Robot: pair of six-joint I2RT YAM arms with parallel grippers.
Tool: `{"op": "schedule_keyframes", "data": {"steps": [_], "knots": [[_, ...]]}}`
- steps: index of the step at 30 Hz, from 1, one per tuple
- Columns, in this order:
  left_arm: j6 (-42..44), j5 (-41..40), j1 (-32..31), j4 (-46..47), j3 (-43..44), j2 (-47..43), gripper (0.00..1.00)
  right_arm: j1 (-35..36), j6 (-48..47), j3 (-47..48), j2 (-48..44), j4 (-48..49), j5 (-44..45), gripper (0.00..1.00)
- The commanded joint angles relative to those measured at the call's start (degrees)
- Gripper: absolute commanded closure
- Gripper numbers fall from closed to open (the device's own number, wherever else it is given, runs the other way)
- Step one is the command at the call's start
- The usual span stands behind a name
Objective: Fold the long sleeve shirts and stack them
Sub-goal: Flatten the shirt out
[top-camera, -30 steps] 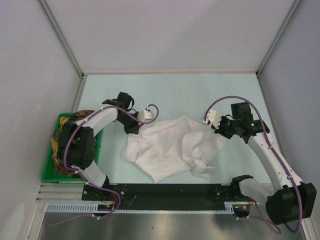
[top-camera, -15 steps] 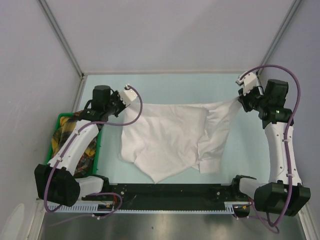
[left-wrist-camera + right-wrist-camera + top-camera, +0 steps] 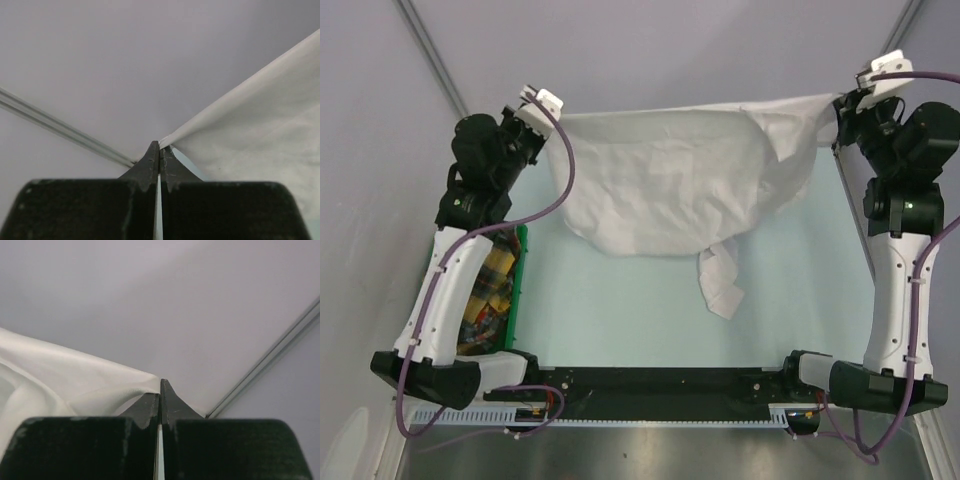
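My left hand [image 3: 554, 117] is pinched tight on one corner of the white long sleeve shirt [image 3: 670, 180] at the upper left of the frame. My right hand [image 3: 833, 104] is clamped on the opposite corner at the upper right. The shirt hangs stretched between them across the top of the frame, above the pale tabletop [image 3: 620, 320], with one sleeve [image 3: 720, 285] dangling toward the centre. At the left edge, a green bin [image 3: 518, 300] holds bunched patterned cloth [image 3: 488, 288] in yellow and brown, partly hidden behind my left arm.
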Motion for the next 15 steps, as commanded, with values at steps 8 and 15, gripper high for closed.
{"op": "schedule_keyframes", "data": {"steps": [8,15], "knots": [[1.0,-4.2,-4.9,-0.4,0.8,-18.3,1.0,-0.9,0.3,5.0,-15.5,11.1,21.0,1.0],[-2.0,-4.9,-8.8,-4.6,7.8,-23.6,1.0,-0.8,-5.5,11.5,-21.8,9.6,23.7,1.0]]}}
